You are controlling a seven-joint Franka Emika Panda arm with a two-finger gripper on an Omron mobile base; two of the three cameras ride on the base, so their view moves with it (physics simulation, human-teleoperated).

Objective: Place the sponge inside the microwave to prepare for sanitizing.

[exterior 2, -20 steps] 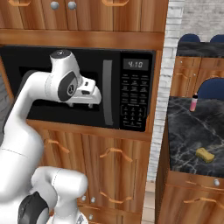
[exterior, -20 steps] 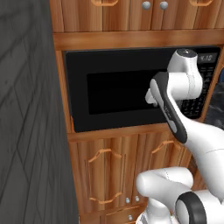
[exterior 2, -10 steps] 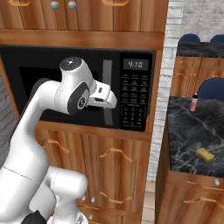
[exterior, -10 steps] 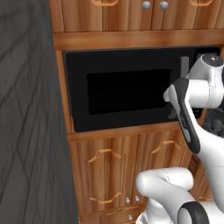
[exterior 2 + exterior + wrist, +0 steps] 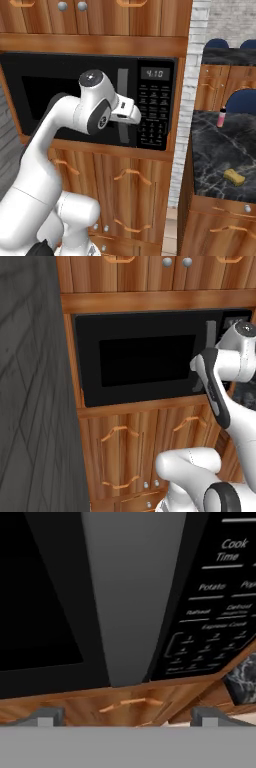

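The black microwave [image 5: 145,358] sits built into the wooden cabinets with its dark-windowed door closed. Its keypad [image 5: 154,111] and lit display [image 5: 155,74] are on the right side. My gripper [image 5: 132,118] is held up in front of the door, right at the grey vertical door handle [image 5: 122,100]. In the hand view the handle [image 5: 131,597] fills the middle, very close, and my gripper [image 5: 125,718] stands open with nothing between its fingertips [image 5: 46,717]. The yellow sponge [image 5: 234,176] lies on the dark marble counter [image 5: 215,150] far to the right, away from the gripper.
A small pink bottle [image 5: 221,117] stands at the back of that counter. Wooden cabinet doors [image 5: 125,200] run below the microwave and more above it. A grey tiled wall [image 5: 35,406] closes the left side. Blue chair backs [image 5: 247,102] stand behind the counter.
The arm has swung right across the microwave door, bringing the hand from the window area to the handle. The gripper has stayed open.
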